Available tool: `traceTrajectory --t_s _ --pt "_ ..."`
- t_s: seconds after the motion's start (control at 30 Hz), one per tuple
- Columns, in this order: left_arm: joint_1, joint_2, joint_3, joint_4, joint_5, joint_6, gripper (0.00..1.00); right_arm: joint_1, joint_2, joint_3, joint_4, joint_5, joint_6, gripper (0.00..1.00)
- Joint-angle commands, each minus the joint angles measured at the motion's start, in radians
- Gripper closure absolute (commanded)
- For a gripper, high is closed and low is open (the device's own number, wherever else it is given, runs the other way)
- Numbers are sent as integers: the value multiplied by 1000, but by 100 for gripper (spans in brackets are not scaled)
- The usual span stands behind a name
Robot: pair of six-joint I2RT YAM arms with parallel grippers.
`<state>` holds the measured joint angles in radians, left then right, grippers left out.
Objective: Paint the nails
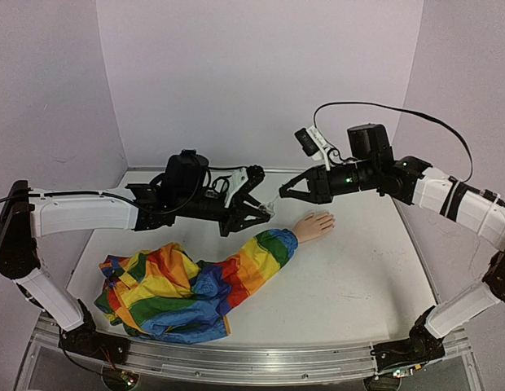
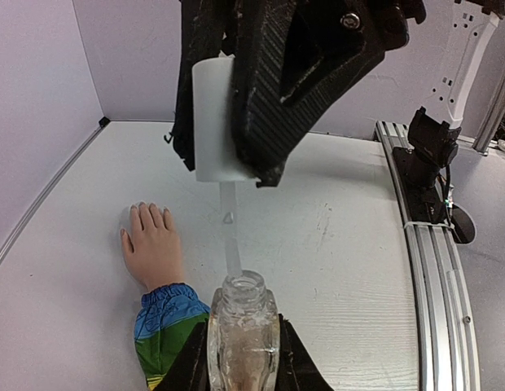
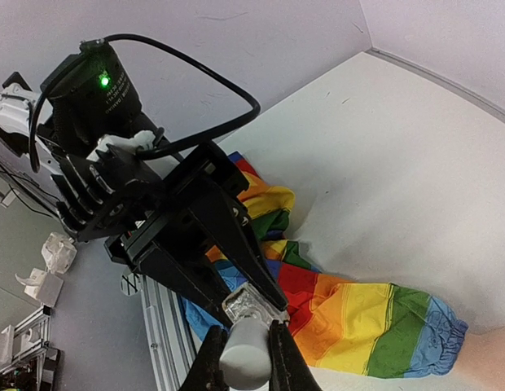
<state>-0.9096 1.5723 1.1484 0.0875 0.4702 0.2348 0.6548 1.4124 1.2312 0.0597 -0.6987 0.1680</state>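
Observation:
In the left wrist view, my left gripper (image 2: 243, 330) is shut on a small clear bottle (image 2: 243, 322), held tilted above the table. My right gripper (image 3: 246, 338) is shut on the bottle's white cap (image 3: 244, 358) just above it. The cap's thin brush stem (image 2: 230, 236) still reaches down into the bottle's neck. The two grippers meet tip to tip above the table's middle (image 1: 273, 202). The pale mannequin hand (image 2: 151, 248) lies flat, palm down, right of the bottle. Its tiny nails (image 2: 147, 208) point away from the rainbow sleeve (image 2: 167, 326).
The rainbow garment (image 1: 155, 297) lies bunched at the front left of the white table (image 1: 358, 277). Purple walls close the back and sides. A metal rail (image 1: 252, 362) runs along the near edge, and the right arm's base (image 2: 432, 155) stands on it.

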Motion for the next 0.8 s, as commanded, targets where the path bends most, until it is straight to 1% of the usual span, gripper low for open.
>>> traceTrajectory --t_s 0.0,0.77 --pt "0 -50 2 50 14 -9 100 11 -3 2 27 -21 -12 100" --pt "-2 -57 7 49 23 -12 100 35 43 8 -5 -10 -27 100"
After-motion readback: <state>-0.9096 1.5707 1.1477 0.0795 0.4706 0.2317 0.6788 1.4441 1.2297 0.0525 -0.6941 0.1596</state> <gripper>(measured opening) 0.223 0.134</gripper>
